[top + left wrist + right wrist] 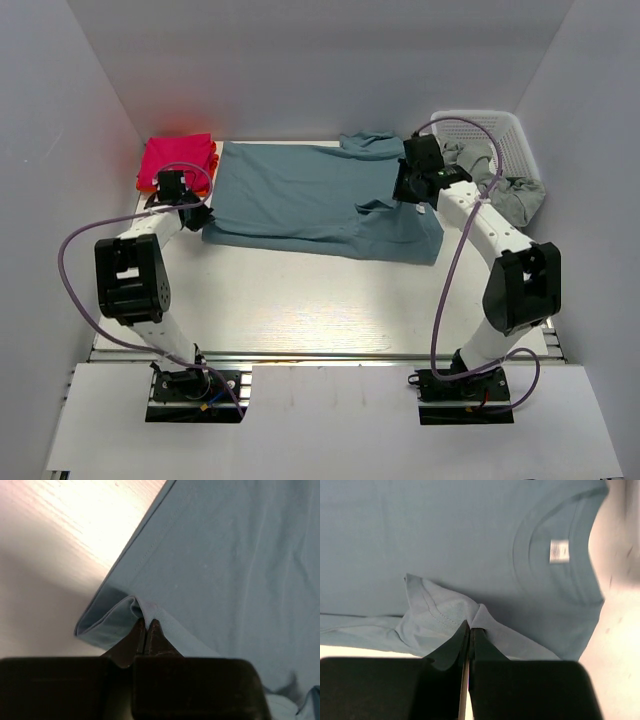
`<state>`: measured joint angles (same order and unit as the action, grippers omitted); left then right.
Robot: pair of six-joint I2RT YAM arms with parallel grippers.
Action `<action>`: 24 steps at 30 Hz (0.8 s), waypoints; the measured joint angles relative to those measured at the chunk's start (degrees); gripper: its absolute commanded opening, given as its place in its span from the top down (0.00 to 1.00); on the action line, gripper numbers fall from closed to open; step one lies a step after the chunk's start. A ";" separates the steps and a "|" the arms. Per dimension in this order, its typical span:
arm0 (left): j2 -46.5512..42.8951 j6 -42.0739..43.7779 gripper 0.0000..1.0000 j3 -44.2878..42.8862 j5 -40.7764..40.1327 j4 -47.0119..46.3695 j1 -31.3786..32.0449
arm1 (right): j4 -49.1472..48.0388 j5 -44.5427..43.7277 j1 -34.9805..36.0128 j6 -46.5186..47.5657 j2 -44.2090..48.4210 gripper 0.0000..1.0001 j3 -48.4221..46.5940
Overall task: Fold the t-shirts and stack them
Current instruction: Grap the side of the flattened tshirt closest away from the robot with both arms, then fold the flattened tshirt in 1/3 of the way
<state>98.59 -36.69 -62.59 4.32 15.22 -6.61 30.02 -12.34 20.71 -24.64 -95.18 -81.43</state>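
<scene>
A teal-blue t-shirt lies spread across the back of the table, its near long edge folded over. My left gripper is shut on the folded hem corner at the shirt's left end. My right gripper is shut on a pinch of cloth at the sleeve and shoulder, close to the collar with its small white neck label. A folded pink t-shirt on an orange one sits at the back left. Grey t-shirts spill from the basket at the right.
A white lattice basket stands at the back right corner. White walls close in the table on the left, back and right. Purple cables loop from both arms over the table's near part.
</scene>
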 measured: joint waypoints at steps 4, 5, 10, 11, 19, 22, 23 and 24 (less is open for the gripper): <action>3.96 0.02 1.00 -3.17 0.44 0.66 -0.24 | -2.73 0.59 -1.01 4.81 -2.21 1.00 -3.28; 4.85 0.02 1.00 -3.96 0.61 0.79 -0.33 | -3.32 0.70 -1.25 5.92 -2.89 1.00 -4.24; 8.68 0.02 1.00 -7.67 1.29 1.53 -0.68 | -5.75 2.43 -2.75 11.45 -7.74 1.00 -8.94; 9.16 0.02 1.00 -8.20 1.55 1.51 -0.68 | -6.05 2.80 -3.10 11.85 -8.98 1.00 -9.99; 15.87 -2.29 0.53 -14.88 2.93 2.12 -1.14 | -7.13 5.03 -5.38 14.73 -21.18 0.91 -20.94; 16.35 -3.98 0.00 -15.58 2.82 2.27 -1.68 | -7.89 5.05 -6.51 14.40 -27.28 0.60 -25.94; 16.41 -5.40 0.00 -16.00 2.80 2.34 -1.92 | -7.93 5.07 -6.93 14.45 -29.24 0.49 -27.67; 16.41 -6.05 0.00 -16.39 2.71 2.25 -2.08 | -8.04 5.31 -7.30 14.43 -30.84 0.38 -28.96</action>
<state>115.00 -42.74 -78.98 7.03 17.47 -8.69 21.98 -7.03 13.41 -10.22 -126.02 -110.39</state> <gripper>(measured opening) 0.976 0.424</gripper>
